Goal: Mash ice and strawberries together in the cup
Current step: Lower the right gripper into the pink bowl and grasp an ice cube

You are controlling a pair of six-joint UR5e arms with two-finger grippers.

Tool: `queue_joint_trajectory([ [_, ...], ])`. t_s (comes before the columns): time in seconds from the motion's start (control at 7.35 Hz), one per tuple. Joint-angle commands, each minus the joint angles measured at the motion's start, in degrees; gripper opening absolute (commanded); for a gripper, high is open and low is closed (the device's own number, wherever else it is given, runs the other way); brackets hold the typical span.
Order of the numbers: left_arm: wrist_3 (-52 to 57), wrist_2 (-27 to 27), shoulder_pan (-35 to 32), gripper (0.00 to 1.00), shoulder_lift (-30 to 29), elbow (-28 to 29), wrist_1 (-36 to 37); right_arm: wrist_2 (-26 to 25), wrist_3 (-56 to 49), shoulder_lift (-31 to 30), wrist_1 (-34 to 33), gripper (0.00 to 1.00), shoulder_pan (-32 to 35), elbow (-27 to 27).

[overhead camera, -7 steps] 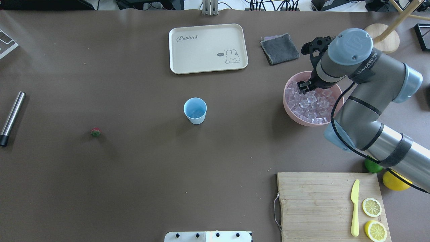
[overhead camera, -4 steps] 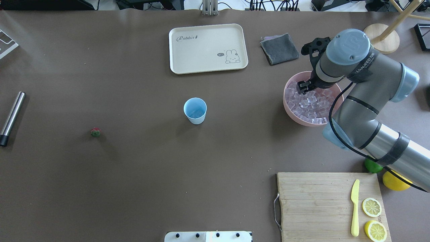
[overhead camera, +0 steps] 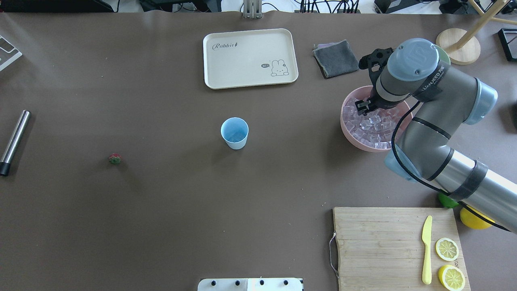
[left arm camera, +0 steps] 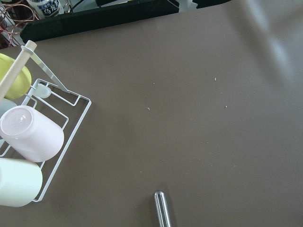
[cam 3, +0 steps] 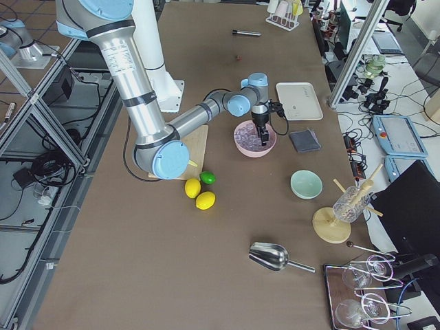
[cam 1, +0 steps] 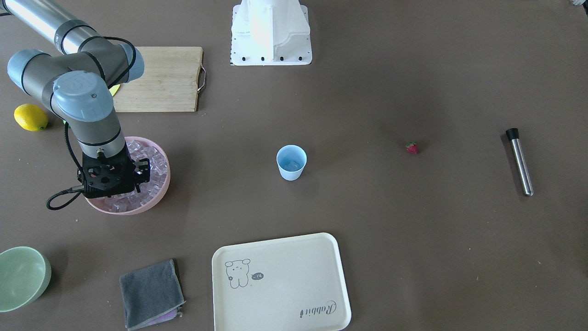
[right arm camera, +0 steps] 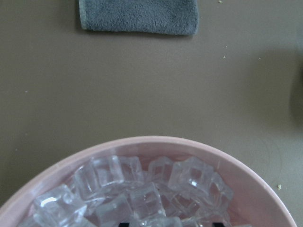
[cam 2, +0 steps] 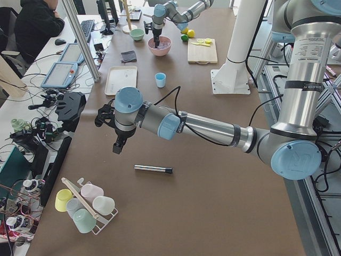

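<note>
Your right arm comes in from the robot's right side, elbow folded and wrist turned down, so the right end effector (overhead camera: 362, 106) points straight down into the pink bowl (overhead camera: 343, 125), over the far part of it nearest the grey cloth (overhead camera: 336, 58). In the right wrist view its two dark fingertips (right arm camera: 124, 223) peek in at the bottom edge, set well apart, with the ice (overhead camera: 373, 127) heaped between and around them; no cube is gripped. Your left arm reaches out long and high over the counter's (overhead camera: 161, 210) left end, and the left end effector (cam 2: 116, 145) hangs pointing down above bare surface, near the steel rod (cam 2: 153, 169) but apart from it. Whether its fingers are apart or together you cannot tell, since only the side view shows it. The cup (overhead camera: 234, 132) stands upright mid-counter – long axis vertical, mouth up, wider at the rim – well apart from both arms. The strawberry (overhead camera: 115, 159) lies alone on the counter between the cup and the rod (its green top seems turned toward the robot's side, though it is too small to be sure). The rod lies flat with its black end toward the robot.
</note>
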Motion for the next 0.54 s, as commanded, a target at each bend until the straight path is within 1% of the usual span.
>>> queue_joint_trajectory([
  [0.0,0.0,0.0,0.0,0.98,0.0,-0.2,0.0,0.2,-0.1,-0.1,-0.1,0.31,-0.1,0.1],
  [0.14,0.0,0.0,0.0,0.98,0.0,-0.2,0.1,0.2,-0.1,0.0,-0.4,0.18,-0.1,0.2],
  [0.27,0.0,0.0,0.0,0.98,0.0,-0.1,0.0,0.4,-0.1,0.0,-0.5,0.11,0.5,0.8],
  [0.41,0.0,0.0,0.0,0.98,0.0,-0.3,0.0,0.4,-0.1,0.0,-0.6,0.08,0.7,0.9],
])
